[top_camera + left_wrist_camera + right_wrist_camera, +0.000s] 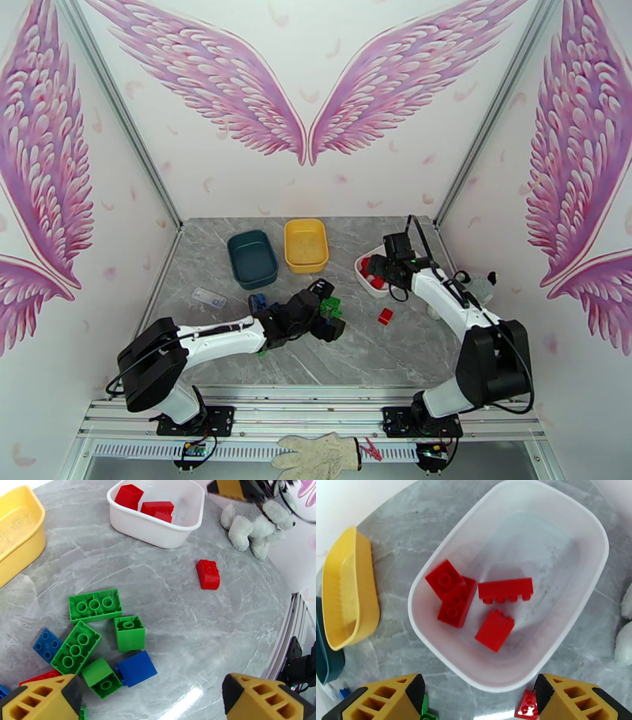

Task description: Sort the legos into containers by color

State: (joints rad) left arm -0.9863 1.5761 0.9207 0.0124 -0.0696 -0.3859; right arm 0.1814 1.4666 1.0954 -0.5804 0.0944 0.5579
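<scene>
Light is bright, even and diffuse, falling from above; the tub (158,533) throws only a faint, soft-edged shadow at its base; on the glossy table (177,610), well apart from the tub on its near side, lies a white streak of glare; inside the tub the floor carries a pale sheen, and the red bricks (495,632) tint it pink; the brick by the tub's left wall looks slightly smeared; both wrist views bow the table around the tub; the top view is sharp.

No lettering, label or number is legible.
</scene>
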